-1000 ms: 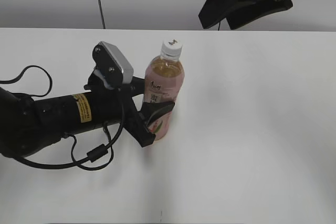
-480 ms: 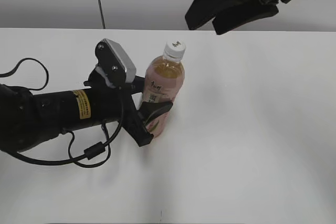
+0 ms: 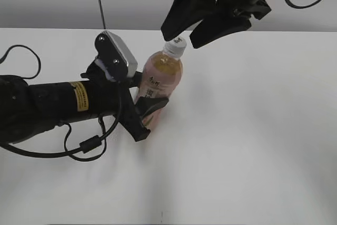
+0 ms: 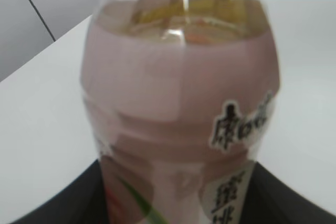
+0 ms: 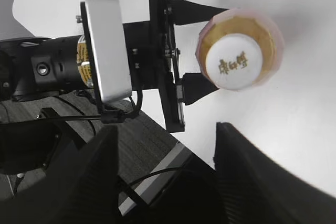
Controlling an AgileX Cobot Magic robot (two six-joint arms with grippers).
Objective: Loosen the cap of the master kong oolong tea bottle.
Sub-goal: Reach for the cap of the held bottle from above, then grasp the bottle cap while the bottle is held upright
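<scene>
The master kong oolong tea bottle [image 3: 160, 80] is held tilted above the white table, amber tea showing above its pink label. It fills the left wrist view [image 4: 178, 103], and shows from above in the right wrist view [image 5: 262, 40]. My left gripper [image 3: 150, 110] is shut on the bottle's lower body. The white cap [image 3: 175, 46] with dark marks on top [image 5: 234, 61] is on the bottle. My right gripper [image 3: 181, 31] is open and hangs just above the cap, one finger on each side, not touching it.
The white table [image 3: 253, 130] spreads to the right and front of the bottle. The left arm and its cables [image 3: 52, 109] lie across the table's left side. The table's edge and dark floor [image 5: 131, 145] show below in the right wrist view.
My right gripper has come down and to the left from the top right to just over the cap. The left gripper has moved the bottle slightly left and up, and it leans more.
</scene>
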